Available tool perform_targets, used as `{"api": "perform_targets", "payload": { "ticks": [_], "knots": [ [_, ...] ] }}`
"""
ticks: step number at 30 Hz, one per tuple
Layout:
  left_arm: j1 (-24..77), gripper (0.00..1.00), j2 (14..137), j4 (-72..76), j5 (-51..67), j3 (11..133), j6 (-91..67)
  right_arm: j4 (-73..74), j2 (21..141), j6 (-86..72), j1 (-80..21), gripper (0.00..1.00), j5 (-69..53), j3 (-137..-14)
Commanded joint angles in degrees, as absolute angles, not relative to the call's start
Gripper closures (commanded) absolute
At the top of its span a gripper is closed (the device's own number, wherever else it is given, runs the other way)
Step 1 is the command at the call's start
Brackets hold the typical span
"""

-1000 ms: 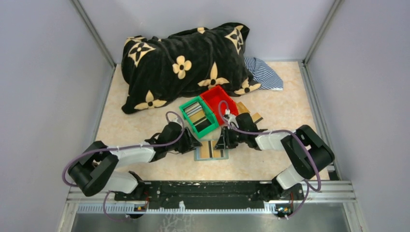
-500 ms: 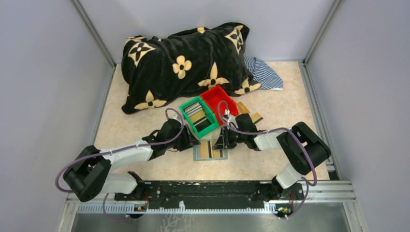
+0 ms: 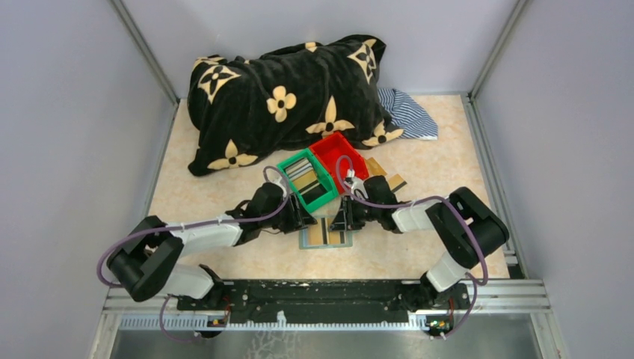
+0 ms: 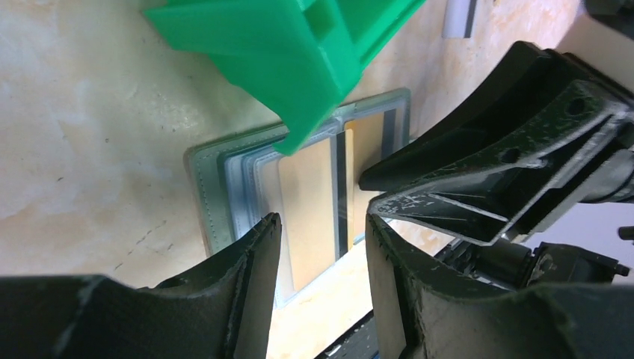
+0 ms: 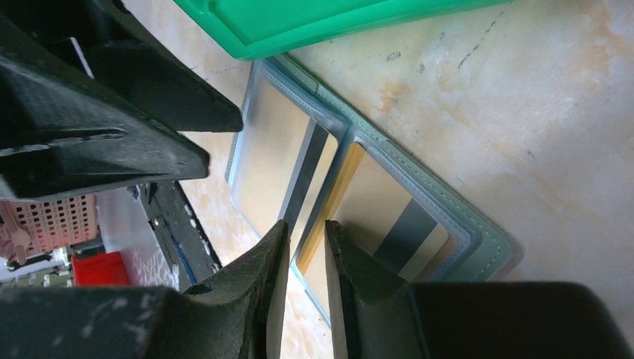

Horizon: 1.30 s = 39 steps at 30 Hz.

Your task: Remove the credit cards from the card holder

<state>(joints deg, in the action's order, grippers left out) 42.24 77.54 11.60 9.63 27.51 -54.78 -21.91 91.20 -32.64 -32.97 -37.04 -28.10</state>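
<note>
The card holder (image 3: pixel 327 234) lies open and flat on the table, just in front of the green bin. Gold credit cards with black stripes sit in its clear pockets, one on the left side (image 5: pixel 269 157) and one on the right side (image 5: pixel 381 206). My left gripper (image 3: pixel 300 220) is open at the holder's left edge; in its wrist view the holder (image 4: pixel 224 194) and a gold card (image 4: pixel 310 194) lie between and beyond its fingers (image 4: pixel 262 254). My right gripper (image 3: pixel 342 220) hovers low over the holder's middle fold, its jaws (image 5: pixel 306 247) only narrowly apart and holding nothing.
A green bin (image 3: pixel 307 179) with cards inside and a red bin (image 3: pixel 340 158) stand right behind the holder. Loose cards (image 3: pixel 389 179) lie right of the red bin. A black flowered blanket (image 3: pixel 288 97) and striped cloth (image 3: pixel 407 112) fill the back.
My left gripper has moved a little to the right, closer to the card holder. The right gripper and the holder have hardly moved.
</note>
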Motion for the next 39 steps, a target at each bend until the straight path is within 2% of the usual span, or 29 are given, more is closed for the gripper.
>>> {"api": "perform_targets", "payload": {
  "ticks": [1,10,16,30,34,39],
  "knots": [
    [42.1,0.48,81.79,14.89,11.98,27.35,-54.99,-22.15,92.18,-31.68,-33.4,0.75,-35.68,-27.08],
    [42.1,0.49,83.98,12.84,10.91,24.41,-55.13,-22.5,92.12,-32.05,-33.4,0.72,-35.87,-26.98],
    [42.1,0.49,85.6,14.33,11.01,23.59,-55.25,-23.78,93.07,-32.82,-33.4,0.67,-37.36,-27.05],
    [42.1,0.49,86.64,15.59,11.39,22.86,-55.41,-29.56,94.28,-35.8,-34.56,0.65,-40.0,-26.07],
    [42.1,0.49,86.4,15.41,11.22,22.89,-55.4,-34.14,94.22,-38.42,-34.54,0.68,-41.72,-25.05],
    [42.1,0.5,86.14,15.04,11.1,22.93,-55.15,-39.22,97.28,-40.96,-34.54,0.85,-43.32,-24.02]
  ]
}}
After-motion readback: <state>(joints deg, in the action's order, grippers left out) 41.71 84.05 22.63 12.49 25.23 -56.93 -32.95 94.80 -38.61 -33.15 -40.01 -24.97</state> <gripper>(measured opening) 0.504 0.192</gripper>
